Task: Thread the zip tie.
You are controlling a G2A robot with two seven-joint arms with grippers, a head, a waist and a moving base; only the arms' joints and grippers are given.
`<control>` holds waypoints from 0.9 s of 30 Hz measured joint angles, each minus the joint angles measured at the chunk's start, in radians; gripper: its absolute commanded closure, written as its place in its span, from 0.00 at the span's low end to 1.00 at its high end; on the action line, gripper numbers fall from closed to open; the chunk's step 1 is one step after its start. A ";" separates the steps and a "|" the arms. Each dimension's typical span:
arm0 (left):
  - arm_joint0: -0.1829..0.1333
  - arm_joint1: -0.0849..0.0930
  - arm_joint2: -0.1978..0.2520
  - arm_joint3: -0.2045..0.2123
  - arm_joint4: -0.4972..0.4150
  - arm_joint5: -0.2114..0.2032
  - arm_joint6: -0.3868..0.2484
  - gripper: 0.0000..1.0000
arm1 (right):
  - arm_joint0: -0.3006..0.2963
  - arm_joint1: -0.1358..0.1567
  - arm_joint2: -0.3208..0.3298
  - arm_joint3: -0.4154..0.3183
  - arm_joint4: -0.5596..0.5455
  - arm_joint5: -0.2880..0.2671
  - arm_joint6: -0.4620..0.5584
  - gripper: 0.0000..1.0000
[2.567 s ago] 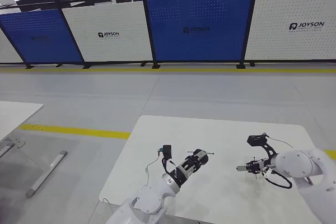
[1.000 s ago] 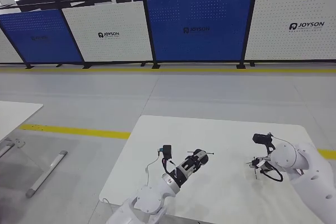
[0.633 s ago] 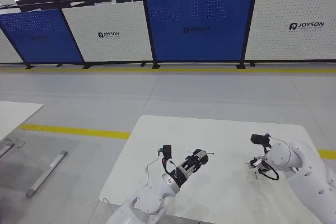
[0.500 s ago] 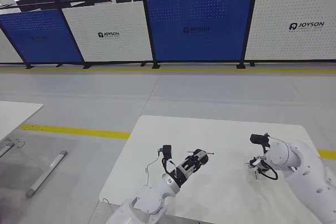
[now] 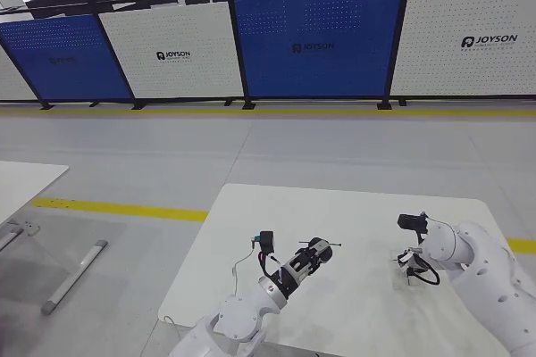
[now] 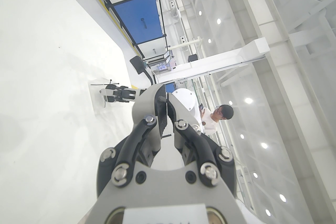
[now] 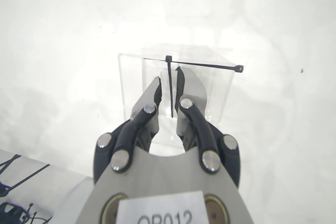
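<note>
Top: left gripper (image 5: pixel 319 247) above front of table (image 5: pixel 339 205), clamped on thin black zip tie (image 5: pixel 334 243); right gripper (image 5: pixel 402 264) points down near right side.
Left wrist: pads (image 6: pixel 160 107) pressed together.
Right wrist: fingers (image 7: pixel 157 93) apart, straddling second tie (image 7: pixel 170 83) at clear box (image 7: pixel 131 83); third tie (image 7: pixel 204 65) passes through its head.

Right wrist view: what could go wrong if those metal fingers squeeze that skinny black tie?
1. The right gripper is open astride the zip tie, whose strap is very thin. Closing slightly off line could nudge it aside instead of pinching it.
2. Its head sits on a second zip tie lying across the clear box. Pulling might drag both ties off or shift the box.
</note>
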 measured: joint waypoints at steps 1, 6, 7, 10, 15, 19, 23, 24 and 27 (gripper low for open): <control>0.000 0.000 0.000 0.000 0.000 0.000 0.000 1.00 | 0.001 -0.001 0.001 0.002 -0.001 -0.002 -0.001 1.00; 0.000 0.000 0.000 0.000 0.000 0.000 0.000 1.00 | -0.008 0.002 0.020 -0.009 -0.012 0.005 -0.016 1.00; 0.000 0.000 0.000 0.000 0.000 0.000 0.000 1.00 | -0.013 0.004 0.026 -0.017 -0.015 0.010 -0.022 1.00; 0.000 0.000 0.000 0.000 0.000 0.000 0.000 1.00 | -0.043 0.018 0.061 -0.060 -0.016 0.010 -0.036 1.00; 0.000 0.000 0.000 0.000 0.000 0.000 0.000 1.00 | -0.122 0.053 0.155 -0.170 -0.021 0.013 -0.064 1.00; 0.000 0.000 0.000 0.000 0.000 0.000 0.000 1.00 | -0.213 0.084 0.255 -0.286 -0.015 0.034 -0.123 1.00; 0.000 0.000 0.000 0.000 0.000 0.000 0.000 1.00 | -0.353 0.116 0.390 -0.452 0.015 0.041 -0.197 1.00; 0.000 0.000 0.000 0.000 0.000 0.000 0.000 1.00 | -0.383 0.121 0.413 -0.484 0.019 0.041 -0.205 1.00; 0.000 0.000 0.000 0.000 0.000 0.000 0.000 1.00 | -0.406 0.124 0.429 -0.508 0.021 0.040 -0.208 1.00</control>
